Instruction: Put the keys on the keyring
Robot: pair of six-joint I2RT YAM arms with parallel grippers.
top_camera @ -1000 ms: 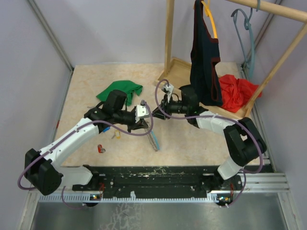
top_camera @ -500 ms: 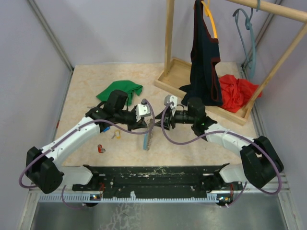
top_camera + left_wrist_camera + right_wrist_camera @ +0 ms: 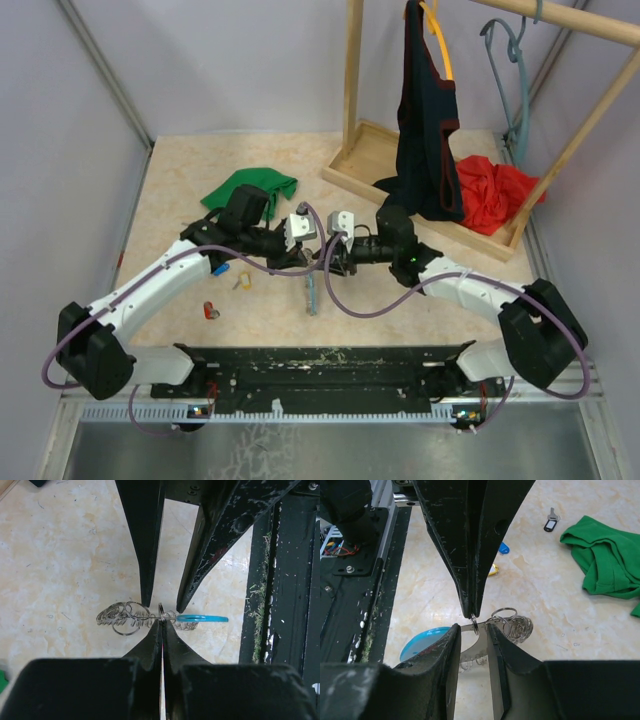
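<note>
The keyring (image 3: 125,618), a bunch of silvery rings with a light blue band (image 3: 202,618), hangs above the table (image 3: 400,300). My left gripper (image 3: 161,622) is shut on one ring of it. My right gripper (image 3: 472,630) faces the left one tip to tip, jaws apart, and its fingertips (image 3: 146,600) straddle the pinched ring. In the top view both grippers meet at mid-table, left (image 3: 303,262) and right (image 3: 333,262), with the keyring (image 3: 312,295) dangling below. The keys lie left of them: blue (image 3: 221,268), yellow (image 3: 243,281), red (image 3: 212,311).
A green cloth (image 3: 250,190) lies at the back left, with a black-headed key (image 3: 550,524) near it. A wooden rack (image 3: 352,80) with a dark garment (image 3: 425,130) and a red cloth (image 3: 490,195) stands back right. The black base rail (image 3: 320,365) runs along the near edge.
My right arm shifted a little toward the near edge and turned to meet the left gripper at the keyring. The hanging keyring swayed. The left gripper stayed shut.
</note>
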